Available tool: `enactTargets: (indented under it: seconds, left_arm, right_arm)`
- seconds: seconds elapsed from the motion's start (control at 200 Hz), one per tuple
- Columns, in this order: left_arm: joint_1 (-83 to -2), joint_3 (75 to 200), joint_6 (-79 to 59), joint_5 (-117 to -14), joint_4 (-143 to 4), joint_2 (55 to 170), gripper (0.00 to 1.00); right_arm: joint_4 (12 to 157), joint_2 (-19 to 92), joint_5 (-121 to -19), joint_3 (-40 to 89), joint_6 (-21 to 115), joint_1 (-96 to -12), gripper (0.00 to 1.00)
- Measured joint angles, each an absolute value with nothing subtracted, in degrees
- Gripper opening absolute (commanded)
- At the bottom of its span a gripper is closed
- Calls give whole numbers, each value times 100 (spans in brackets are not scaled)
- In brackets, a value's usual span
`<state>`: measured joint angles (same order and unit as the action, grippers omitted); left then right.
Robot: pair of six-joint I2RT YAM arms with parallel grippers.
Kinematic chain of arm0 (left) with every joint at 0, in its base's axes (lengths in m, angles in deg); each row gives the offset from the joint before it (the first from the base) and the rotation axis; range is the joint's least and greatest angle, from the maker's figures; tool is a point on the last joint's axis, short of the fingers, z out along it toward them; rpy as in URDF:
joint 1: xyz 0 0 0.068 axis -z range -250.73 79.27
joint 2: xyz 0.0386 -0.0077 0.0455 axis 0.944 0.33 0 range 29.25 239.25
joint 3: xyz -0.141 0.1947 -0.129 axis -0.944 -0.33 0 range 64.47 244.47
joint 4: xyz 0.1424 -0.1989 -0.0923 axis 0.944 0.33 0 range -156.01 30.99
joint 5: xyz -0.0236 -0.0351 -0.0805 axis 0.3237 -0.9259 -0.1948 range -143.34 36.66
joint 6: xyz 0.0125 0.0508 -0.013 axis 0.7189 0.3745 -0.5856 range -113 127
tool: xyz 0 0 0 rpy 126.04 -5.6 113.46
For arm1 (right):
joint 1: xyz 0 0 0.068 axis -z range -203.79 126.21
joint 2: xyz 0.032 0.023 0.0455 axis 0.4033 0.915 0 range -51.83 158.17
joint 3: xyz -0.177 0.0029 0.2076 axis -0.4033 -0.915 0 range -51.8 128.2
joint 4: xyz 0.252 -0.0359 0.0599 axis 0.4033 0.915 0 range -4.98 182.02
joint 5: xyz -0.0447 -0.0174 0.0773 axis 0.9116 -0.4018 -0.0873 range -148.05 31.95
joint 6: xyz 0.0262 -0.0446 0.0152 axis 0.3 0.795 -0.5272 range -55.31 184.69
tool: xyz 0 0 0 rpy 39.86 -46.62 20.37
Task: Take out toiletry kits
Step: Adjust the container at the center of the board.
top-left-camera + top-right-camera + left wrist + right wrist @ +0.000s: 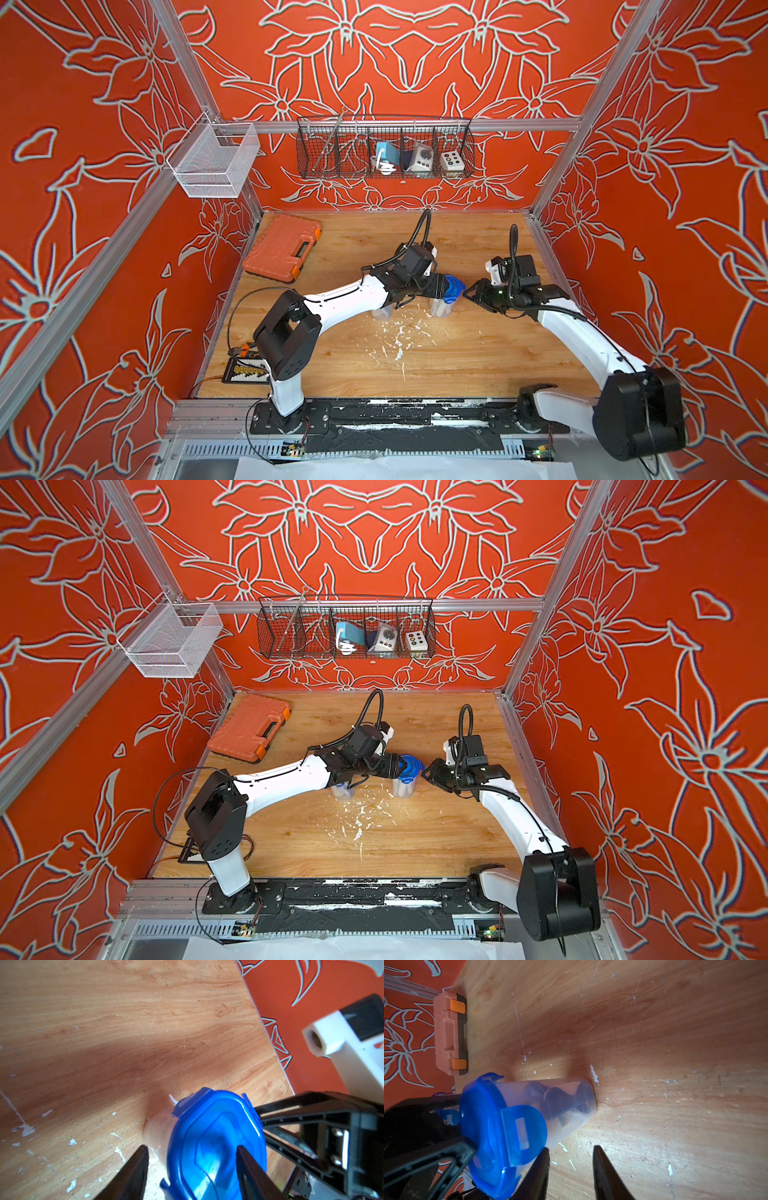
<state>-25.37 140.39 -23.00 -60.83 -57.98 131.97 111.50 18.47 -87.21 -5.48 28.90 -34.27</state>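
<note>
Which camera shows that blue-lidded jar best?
Right wrist: the blue-lidded jar shows lid, clear body and dark contents. Left wrist sees mostly its lid; both top views show it small.

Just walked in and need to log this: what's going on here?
Both arms are at a clear jar standing mid-table, its blue lid on. The left gripper straddles the lid; whether it grips is unclear. The right gripper hangs open beside the jar, holding nothing. A second jar stands half hidden under the left arm. Nothing has been taken out yet.
</note>
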Motion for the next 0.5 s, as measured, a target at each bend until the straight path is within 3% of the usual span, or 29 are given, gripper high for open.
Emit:
enactTargets:
  seconds: [0.5]
  left_arm:
    - [-2545,13572,-2641,-6503,-6056,12937,61]
  right_arm:
    - [10982,2837,-8931,395,2831,-3425,40]
